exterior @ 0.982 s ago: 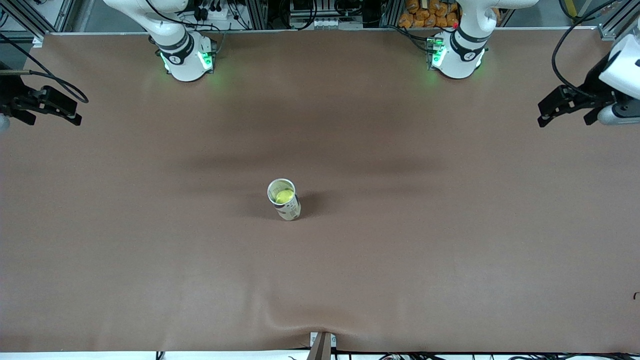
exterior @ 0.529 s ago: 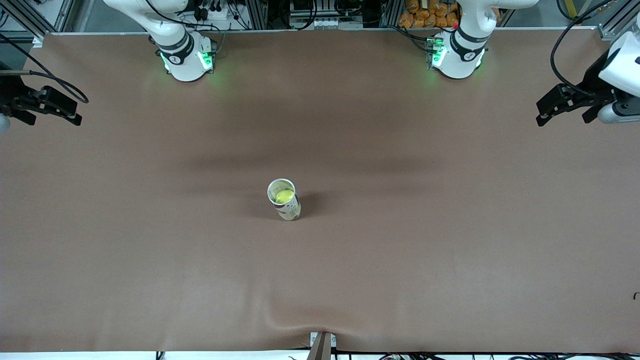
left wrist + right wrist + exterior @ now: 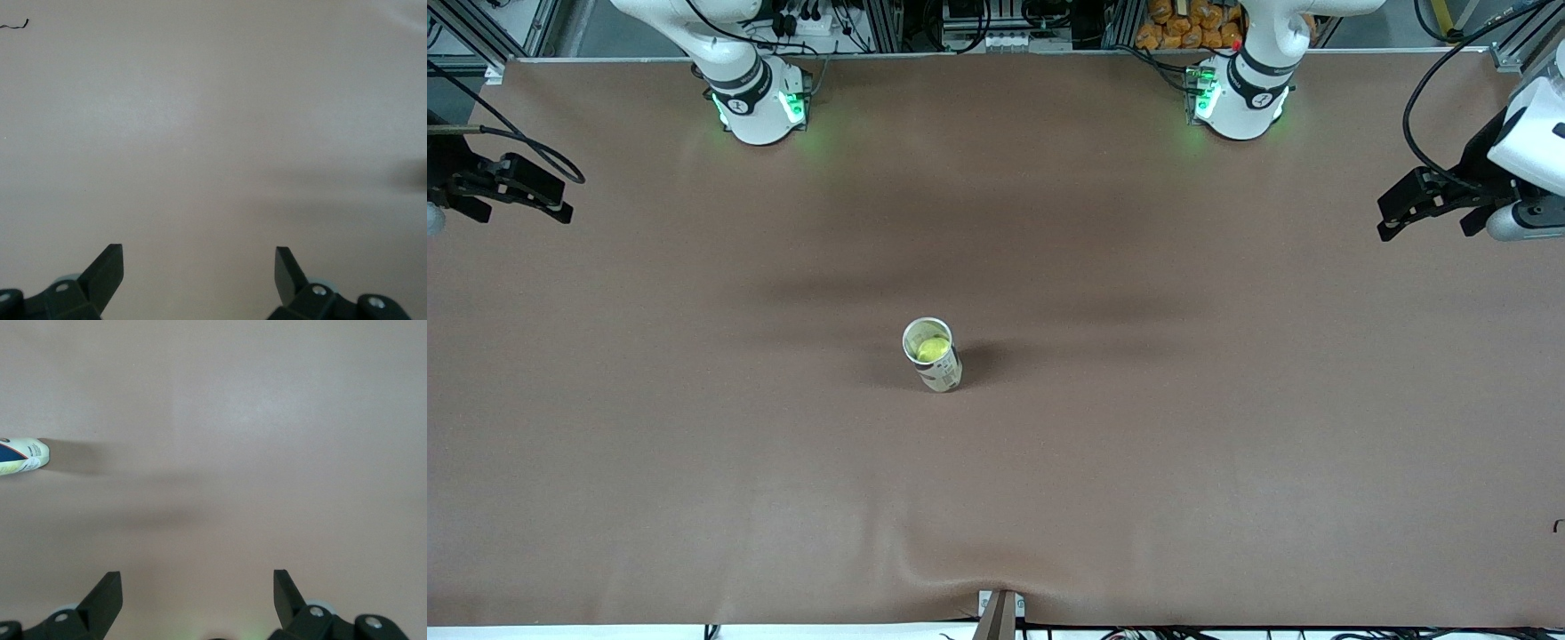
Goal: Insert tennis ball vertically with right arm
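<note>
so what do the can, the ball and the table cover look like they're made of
Can: looks like clear plastic with a printed label and a paler rim; the ball shows through its open top. Ball: yellow-green and matte, probably felt, though the nap is too small to see. Table cover: brown, matte sheet, maybe paper or vinyl; it ripples at the edge nearest the camera.

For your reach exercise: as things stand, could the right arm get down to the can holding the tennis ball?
Probably yes. The can stands upright alone mid-table, the tennis ball inside; nothing lies between it and the open right tool, over the table's edge.
</note>
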You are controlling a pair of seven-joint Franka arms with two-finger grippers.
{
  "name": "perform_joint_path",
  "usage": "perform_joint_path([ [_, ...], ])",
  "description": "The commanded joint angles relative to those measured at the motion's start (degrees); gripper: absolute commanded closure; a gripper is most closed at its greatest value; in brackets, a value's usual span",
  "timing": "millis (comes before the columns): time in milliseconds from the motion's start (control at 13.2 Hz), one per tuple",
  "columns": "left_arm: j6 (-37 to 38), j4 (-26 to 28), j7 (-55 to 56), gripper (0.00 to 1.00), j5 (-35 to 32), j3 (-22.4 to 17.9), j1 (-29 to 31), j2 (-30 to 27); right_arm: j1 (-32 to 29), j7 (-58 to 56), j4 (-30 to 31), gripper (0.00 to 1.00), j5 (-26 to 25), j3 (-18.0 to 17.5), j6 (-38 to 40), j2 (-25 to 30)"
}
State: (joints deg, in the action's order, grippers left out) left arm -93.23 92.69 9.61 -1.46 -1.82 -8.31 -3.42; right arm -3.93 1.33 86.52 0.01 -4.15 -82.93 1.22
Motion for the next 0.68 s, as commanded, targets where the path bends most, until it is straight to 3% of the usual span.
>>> perform_joint_path([
  [0, 1.73, -1.72, 1.03, 0.00, -0.21, -0.11, -0.13, 0.43, 0.15, -0.71, -1.09, 0.00, 0.08, 0.02, 0.84, -0.43],
  [605, 5.60, -3.92, 0.94, 0.00, -0.74, -0.64, 0.48, 0.17, 0.15, -0.62, -1.01, 0.00, 0.08, 0.11, 0.84, -0.43],
])
